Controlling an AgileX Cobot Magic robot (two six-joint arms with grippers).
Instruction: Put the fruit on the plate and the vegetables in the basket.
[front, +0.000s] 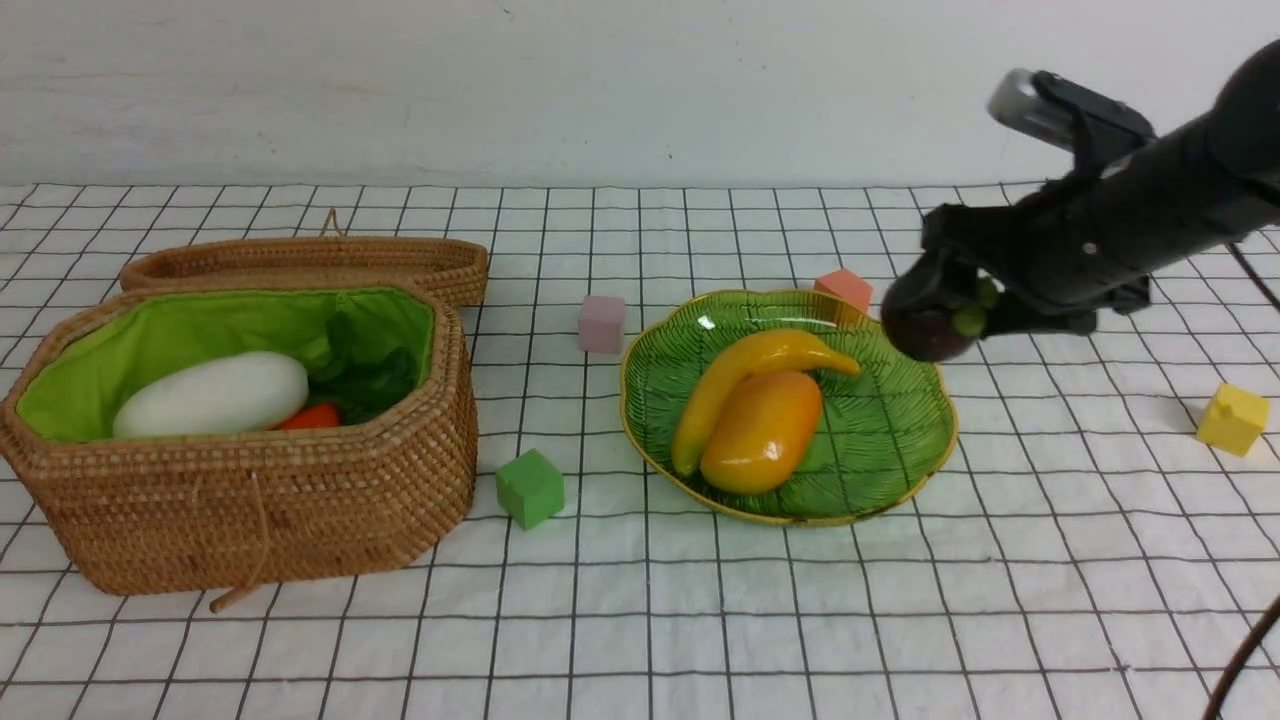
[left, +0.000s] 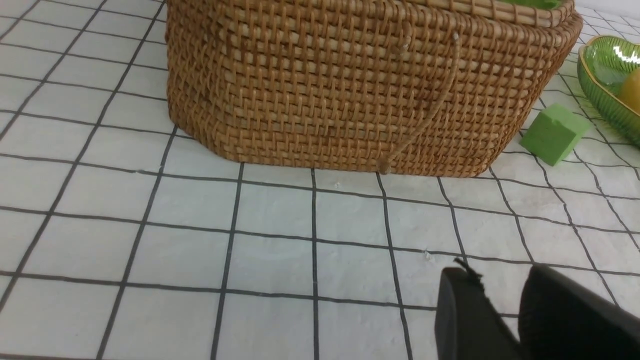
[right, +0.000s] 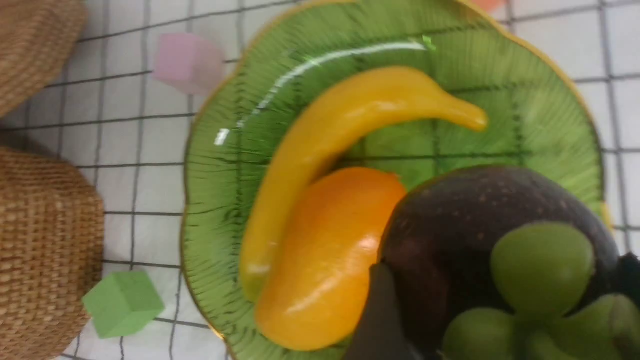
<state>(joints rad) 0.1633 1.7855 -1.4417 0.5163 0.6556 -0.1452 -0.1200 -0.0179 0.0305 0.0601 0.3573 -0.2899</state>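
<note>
My right gripper (front: 935, 320) is shut on the dark purple mangosteen (front: 925, 335) and holds it in the air just over the right rim of the green glass plate (front: 880, 440). The wrist view shows its green cap toward the camera, the mangosteen (right: 450, 225) filling the jaws of the gripper (right: 500, 300). The banana (front: 740, 375) and mango (front: 762, 430) lie side by side on the plate. The wicker basket (front: 280, 500) holds the white radish (front: 215, 395) and a red-orange piece (front: 312, 417). My left gripper (left: 495, 272) hovers low before the basket (left: 325, 85), slightly open and holding nothing.
The shallow woven lid (front: 300, 262) lies behind the basket. Small cubes dot the checked cloth: pink (front: 601, 323), green (front: 530, 487) between basket and plate, orange (front: 845, 290) behind the plate, yellow (front: 1232, 418) at the far right.
</note>
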